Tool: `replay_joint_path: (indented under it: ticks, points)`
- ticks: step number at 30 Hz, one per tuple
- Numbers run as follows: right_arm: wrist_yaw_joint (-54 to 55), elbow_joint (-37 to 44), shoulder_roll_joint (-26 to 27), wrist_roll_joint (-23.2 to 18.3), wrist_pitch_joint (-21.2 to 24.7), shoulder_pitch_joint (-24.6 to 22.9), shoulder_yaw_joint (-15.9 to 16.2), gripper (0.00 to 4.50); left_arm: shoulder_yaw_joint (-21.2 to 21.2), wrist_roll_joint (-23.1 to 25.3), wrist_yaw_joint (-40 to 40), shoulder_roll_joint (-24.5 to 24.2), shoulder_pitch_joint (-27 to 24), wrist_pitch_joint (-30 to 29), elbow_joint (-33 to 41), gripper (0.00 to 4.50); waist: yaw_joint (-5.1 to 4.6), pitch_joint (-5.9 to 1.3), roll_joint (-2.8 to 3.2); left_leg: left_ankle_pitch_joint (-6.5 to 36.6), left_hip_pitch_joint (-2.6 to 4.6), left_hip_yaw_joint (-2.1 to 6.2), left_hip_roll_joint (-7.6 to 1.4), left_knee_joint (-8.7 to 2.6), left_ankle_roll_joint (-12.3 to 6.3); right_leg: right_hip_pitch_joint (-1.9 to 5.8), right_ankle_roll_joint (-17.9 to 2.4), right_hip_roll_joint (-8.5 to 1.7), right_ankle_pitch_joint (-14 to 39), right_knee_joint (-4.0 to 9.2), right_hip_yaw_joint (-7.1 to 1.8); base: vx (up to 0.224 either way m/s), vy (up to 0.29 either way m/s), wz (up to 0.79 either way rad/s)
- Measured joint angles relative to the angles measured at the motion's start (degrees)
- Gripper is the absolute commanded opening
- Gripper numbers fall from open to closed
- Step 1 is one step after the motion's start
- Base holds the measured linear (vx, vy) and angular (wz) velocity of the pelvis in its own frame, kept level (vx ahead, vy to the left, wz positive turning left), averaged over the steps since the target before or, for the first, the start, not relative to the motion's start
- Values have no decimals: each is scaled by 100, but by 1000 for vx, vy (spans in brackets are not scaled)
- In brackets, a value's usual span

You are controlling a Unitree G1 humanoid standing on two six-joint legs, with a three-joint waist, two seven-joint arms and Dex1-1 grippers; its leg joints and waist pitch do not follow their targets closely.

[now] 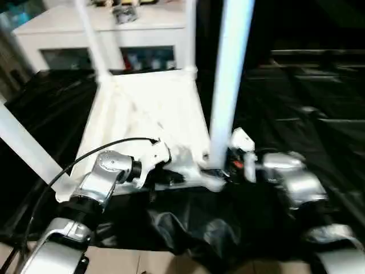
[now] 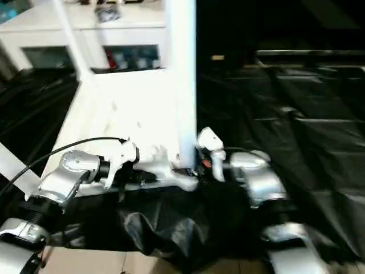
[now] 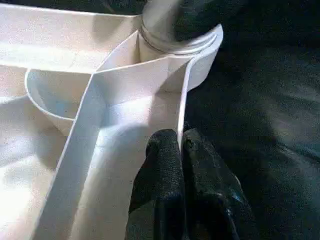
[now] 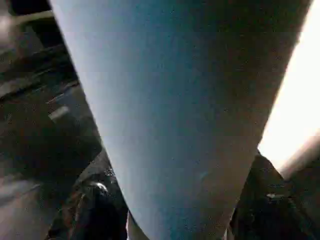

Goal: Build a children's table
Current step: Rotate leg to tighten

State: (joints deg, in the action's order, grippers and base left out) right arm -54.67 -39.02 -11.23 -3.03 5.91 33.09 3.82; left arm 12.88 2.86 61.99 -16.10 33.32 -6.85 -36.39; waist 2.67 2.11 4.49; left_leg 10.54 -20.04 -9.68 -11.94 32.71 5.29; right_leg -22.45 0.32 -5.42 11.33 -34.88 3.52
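Observation:
The white tabletop (image 1: 148,108) lies upside down on a black sheet, ribbed side up. Legs stand in its corner sockets: two thin ones at the back (image 1: 94,40) (image 1: 190,34), one leaning out at the near left (image 1: 25,145), and a thick upright leg (image 1: 231,68) at the near right corner. My left gripper (image 3: 181,142) is shut on the tabletop's thin front rim, a short way from that corner socket (image 3: 175,40). My right gripper (image 1: 221,170) sits at the base of the near right leg (image 4: 180,115), which runs up right in front of its wrist camera.
A white cabinet (image 1: 102,28) with glass doors stands behind the tabletop. The black sheet (image 1: 296,103) spreads wide to the right and bunches up in front of my arms. A black cable (image 1: 51,182) loops over my left forearm. Pale floor (image 1: 125,262) shows at the near edge.

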Motion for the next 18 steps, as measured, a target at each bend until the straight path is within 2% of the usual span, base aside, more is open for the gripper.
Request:
replay_joint_path:
  ticks: [2, 7, 10, 12, 16, 18]
  points:
    - [852, -312, 238, 98, -37, 166, -148, 205, -82, 79, -480, 220, 19, -154, -6, 0, -110, 7, -11, 0, 1, 13, 3, -2, 0, -3, 4, 0, 2, 15, 5, -51, 4, -8]
    - [2274, -816, 620, 222, -50, 512, -322, 203, -260, 128, -1281, 640, -38, -455, 68, 0, -247, 6, -11, 0, -4, 29, 4, -19, 0, -2, -3, 5, -2, 76, 18, 0, 0, 0]
    - [2892, -1076, 793, 358, -184, 676, -406, 203, -316, 138, -1672, 841, -84, -570, 156, 0, -276, 4, -20, 0, -8, 26, 5, -17, 0, -4, -11, 4, -7, 89, 16, 0, 0, 0]
    - [2925, -1140, 798, 365, -260, 704, -428, 257, -315, 138, -1729, 882, -111, -571, 203, 0, -283, 3, -22, 0, -9, 18, 6, -17, 0, -4, -15, 3, -9, 90, 13, 0, 0, 0]
    - [2843, -1247, 796, 318, -397, 744, -471, 279, -313, 137, -1757, 918, -119, -565, 242, 0, -274, -8, -25, 0, -7, 10, 4, -19, -1, -4, -67, 4, -49, 81, 16, 0, 0, 0]
    - [2812, -1278, 786, 333, -472, 749, -470, 312, -314, 133, -1726, 917, -119, -562, 256, 0, -273, -11, -22, 1, -7, 10, 3, -27, 0, -5, -69, 5, -50, 80, 19, 0, 0, 0]
